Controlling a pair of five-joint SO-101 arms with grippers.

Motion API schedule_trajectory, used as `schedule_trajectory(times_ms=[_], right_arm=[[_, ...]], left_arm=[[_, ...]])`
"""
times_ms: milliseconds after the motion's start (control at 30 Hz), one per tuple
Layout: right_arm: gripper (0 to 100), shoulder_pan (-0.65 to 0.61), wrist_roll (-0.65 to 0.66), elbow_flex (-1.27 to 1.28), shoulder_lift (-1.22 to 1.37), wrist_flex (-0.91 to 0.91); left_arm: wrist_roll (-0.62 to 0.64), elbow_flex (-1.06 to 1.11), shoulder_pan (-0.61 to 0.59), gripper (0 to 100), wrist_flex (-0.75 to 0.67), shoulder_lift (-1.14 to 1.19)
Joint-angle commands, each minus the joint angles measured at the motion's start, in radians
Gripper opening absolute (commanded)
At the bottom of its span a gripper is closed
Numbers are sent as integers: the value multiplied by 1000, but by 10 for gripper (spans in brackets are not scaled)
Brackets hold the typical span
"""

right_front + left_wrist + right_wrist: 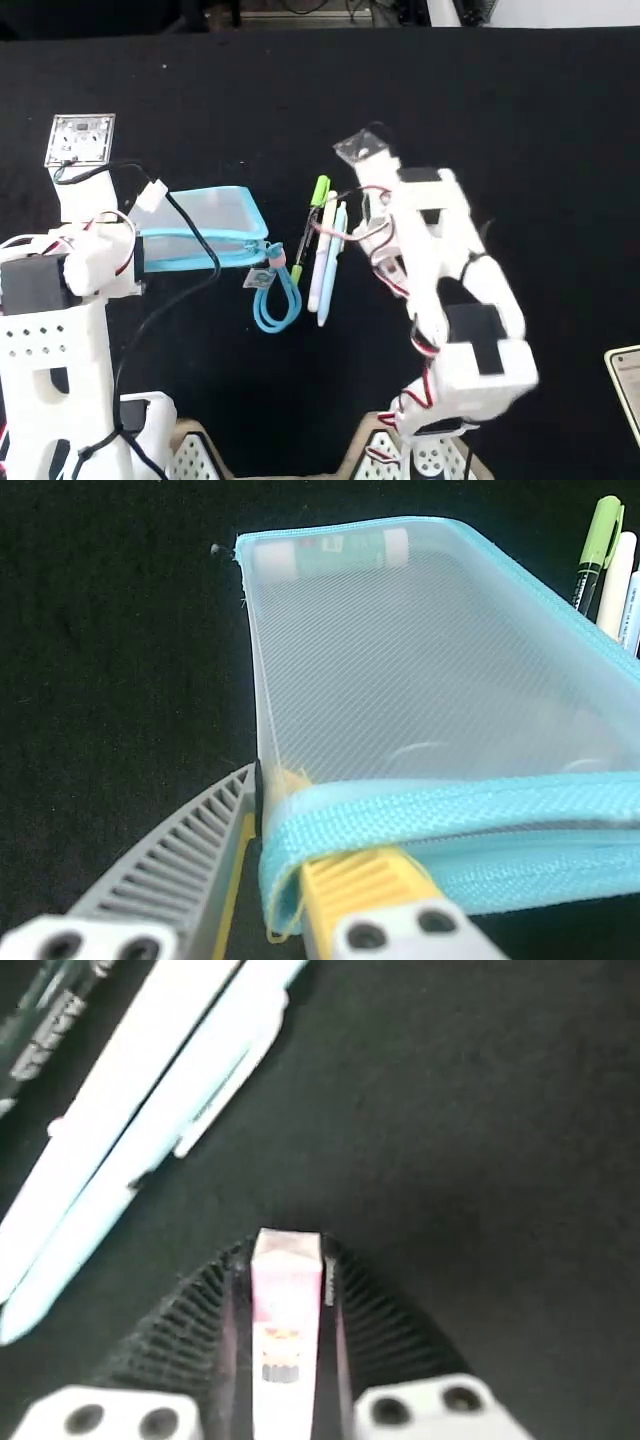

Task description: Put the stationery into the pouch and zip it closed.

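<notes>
My left fingers [370, 880] pinch one end of the pouch [225, 212] and hold that end above the table. It is clear mesh with a light-blue zipper edge [450, 815], and that edge is what I grip. A white-and-green tube [330, 552] sits inside at the far end. A blue loop strap [277, 300] trails from the pouch's other corner. Just beside the strap, three pens lie side by side: a black pen [309, 230] with a green cap, a white pen [323, 253] and a pale blue pen [332, 268]. My right fingers [190, 1330] squeeze a small white-and-pink block [285, 1320], lengthwise between them, near the pens.
</notes>
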Motion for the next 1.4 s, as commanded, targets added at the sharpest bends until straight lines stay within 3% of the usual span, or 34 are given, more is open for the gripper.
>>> schedule_trajectory(times_ms=[0,367,433,533,700,967,1100,1267,1367], right_arm=[[10,3,-9,-128,-234,192],[11,-190,-11,-4,-805,299],[11,-184,-11,39,-865,298],[11,-80,-11,136,-860,264],[11,94,-11,323,-691,51],[11,103,-61,170,-211,-34],[15,95,-140,-44,19,23],[123,64,-164,-352,248,296],[132,64,-164,-495,349,402]], left_arm=[[8,-54,-15,30,-21,0],[6,-54,-15,30,-21,0],[6,-54,-15,30,-21,0],[6,-54,-15,30,-21,0],[8,-54,-15,30,-21,0],[8,-56,-15,30,-20,0],[6,-56,-15,30,-20,0],[5,-54,-15,30,-18,0],[2,-54,-15,30,-18,0]])
